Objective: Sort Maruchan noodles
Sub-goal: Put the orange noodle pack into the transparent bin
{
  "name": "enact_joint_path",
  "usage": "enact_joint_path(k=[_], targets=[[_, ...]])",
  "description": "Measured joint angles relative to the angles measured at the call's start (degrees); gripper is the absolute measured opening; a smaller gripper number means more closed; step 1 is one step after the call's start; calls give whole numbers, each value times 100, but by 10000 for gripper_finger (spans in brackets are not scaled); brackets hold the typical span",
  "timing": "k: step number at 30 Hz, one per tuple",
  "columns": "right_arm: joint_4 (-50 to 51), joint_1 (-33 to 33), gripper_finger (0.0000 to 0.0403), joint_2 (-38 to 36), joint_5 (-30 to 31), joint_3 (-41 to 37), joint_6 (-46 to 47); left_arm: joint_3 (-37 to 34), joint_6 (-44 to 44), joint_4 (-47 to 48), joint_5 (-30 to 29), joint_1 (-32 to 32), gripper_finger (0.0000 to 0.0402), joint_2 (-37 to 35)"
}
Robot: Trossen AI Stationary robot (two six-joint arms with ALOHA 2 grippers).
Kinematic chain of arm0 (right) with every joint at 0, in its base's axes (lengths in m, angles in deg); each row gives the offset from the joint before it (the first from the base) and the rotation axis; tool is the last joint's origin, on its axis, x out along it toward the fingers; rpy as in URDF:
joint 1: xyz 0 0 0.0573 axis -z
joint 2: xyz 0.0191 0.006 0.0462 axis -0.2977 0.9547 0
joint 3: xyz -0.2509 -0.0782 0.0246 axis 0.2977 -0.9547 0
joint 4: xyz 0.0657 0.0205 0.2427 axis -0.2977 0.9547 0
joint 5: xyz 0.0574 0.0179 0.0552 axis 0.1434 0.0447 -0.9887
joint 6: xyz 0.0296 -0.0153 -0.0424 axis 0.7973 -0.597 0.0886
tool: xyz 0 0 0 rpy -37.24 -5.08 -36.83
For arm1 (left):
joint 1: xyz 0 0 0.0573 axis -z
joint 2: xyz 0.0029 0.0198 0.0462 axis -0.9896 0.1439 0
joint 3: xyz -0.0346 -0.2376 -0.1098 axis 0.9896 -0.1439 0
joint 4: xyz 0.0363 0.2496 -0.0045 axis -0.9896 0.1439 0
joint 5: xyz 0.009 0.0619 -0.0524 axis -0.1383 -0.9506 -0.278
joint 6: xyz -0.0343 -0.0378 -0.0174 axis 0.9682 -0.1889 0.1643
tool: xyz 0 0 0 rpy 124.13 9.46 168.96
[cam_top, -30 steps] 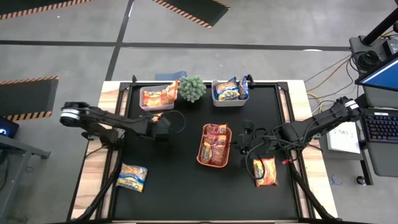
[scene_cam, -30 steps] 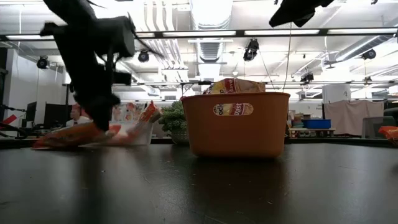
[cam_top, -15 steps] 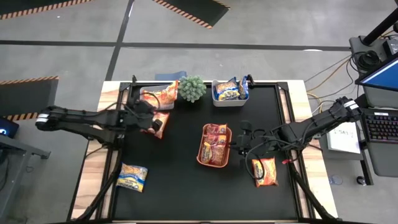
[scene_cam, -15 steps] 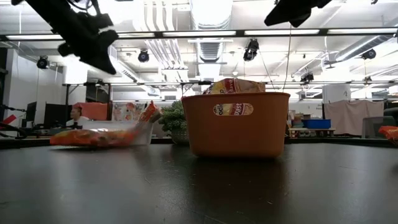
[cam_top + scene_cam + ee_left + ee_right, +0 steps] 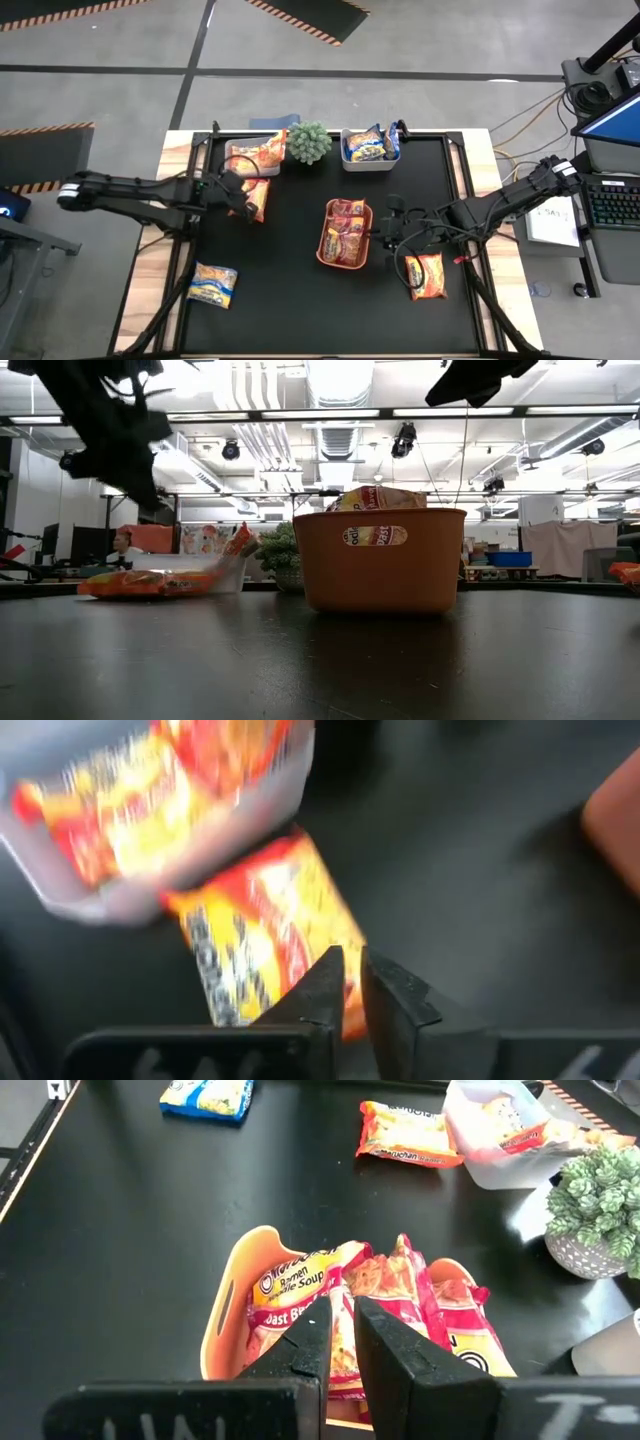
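The left gripper (image 5: 232,188) hangs above the table with its fingers (image 5: 318,985) drawn almost together, a thin slit between them, and nothing clamped. Just ahead of its tips an orange noodle packet (image 5: 256,197) lies flat on the black mat; the wrist picture is smeared, so whether the tips brush the wrapper is hard to say, though they seem clear of it. Beyond that packet, touching its far edge, stands the clear bin (image 5: 240,150) with another orange packet (image 5: 262,152) inside. A small potted plant (image 5: 309,142) sits beside the bin.

The right gripper (image 5: 385,231) waits over the orange tray (image 5: 222,1318), fingers (image 5: 312,1342) nearly closed on nothing. Below and in front of it the tray holds red-and-yellow packets (image 5: 395,1295), standing on edge and crowded together. An orange packet (image 5: 426,275) lies on the mat to the gripper's near side. A yellow-and-blue packet (image 5: 214,284) rests at the table's front left, well apart from both grippers; more of that kind (image 5: 366,145) fill the second bin (image 5: 345,161) at the back.
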Motion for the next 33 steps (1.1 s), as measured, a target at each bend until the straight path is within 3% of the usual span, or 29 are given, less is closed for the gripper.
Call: enact_joint_path(k=[4, 11, 17, 25, 33], targets=[[-32, 0, 38, 0, 0, -2, -254, -9, 352, 33, 146, 4, 82, 333], [-561, 0, 38, -9, 1, -2, -1209, -2, 1200, -49, 164, -110, 237, 1086], [-706, 1, 38, -72, 2, -2, -1784, -2, 1303, -36, 209, -393, 341, 1678], [-716, 156, 38, -311, 2, -15, -1855, 140, 1255, 124, 360, -472, 395, 1793], [-564, 188, 38, -315, -2, -48, -1827, 179, 1227, 127, 498, -494, 400, 1785]])
